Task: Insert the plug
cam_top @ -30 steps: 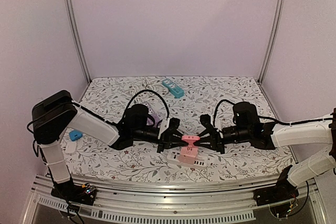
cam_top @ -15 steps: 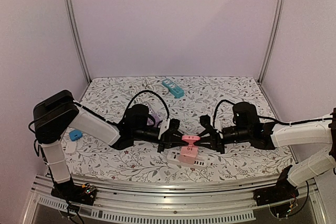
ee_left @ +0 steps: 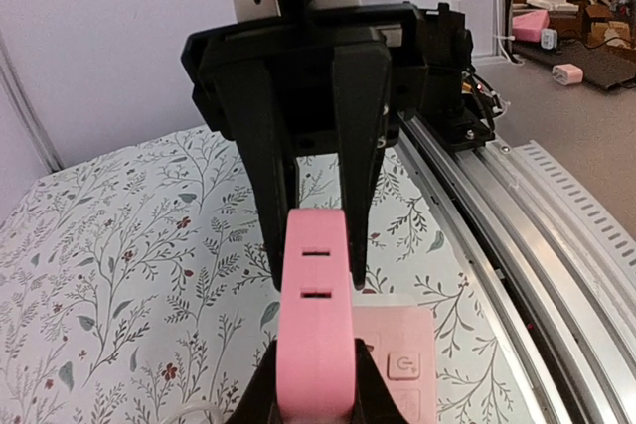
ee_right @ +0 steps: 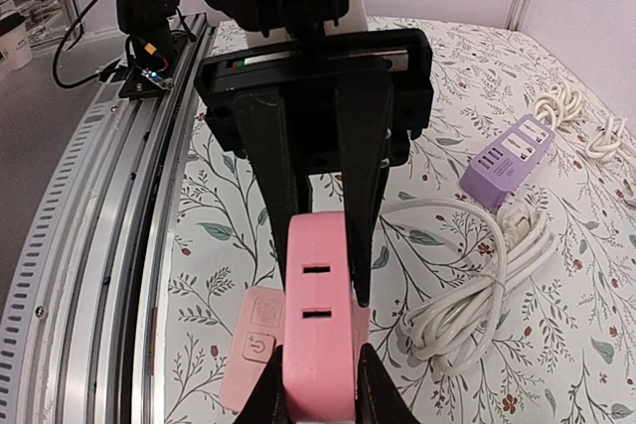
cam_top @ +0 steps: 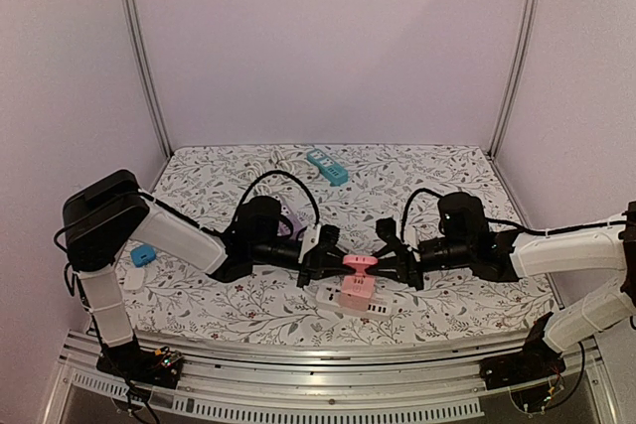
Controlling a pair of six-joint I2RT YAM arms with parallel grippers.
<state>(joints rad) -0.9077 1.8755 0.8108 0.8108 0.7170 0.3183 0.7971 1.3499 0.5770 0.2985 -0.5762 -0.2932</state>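
Note:
A pink plug (cam_top: 359,263) with two slots in its face hangs between both grippers, just above a pink power strip (cam_top: 355,291) that lies on the flowered table. My left gripper (cam_top: 338,263) is shut on the plug's left end, and my right gripper (cam_top: 382,263) is shut on its right end. In the left wrist view my fingers clamp the plug (ee_left: 316,315) at the bottom edge, and the strip (ee_left: 405,364) with its button lies below to the right. In the right wrist view the plug (ee_right: 320,325) sits over the strip (ee_right: 250,345).
A coiled white cable (ee_right: 467,295) and a purple power strip (ee_right: 512,158) lie behind the plug. A teal power strip (cam_top: 327,167) lies at the back. A small blue item (cam_top: 143,255) lies at the left edge. The metal rail (cam_top: 328,384) runs along the front.
The right arm has edged slightly to the left. The plug stays held between both grippers above the pink strip.

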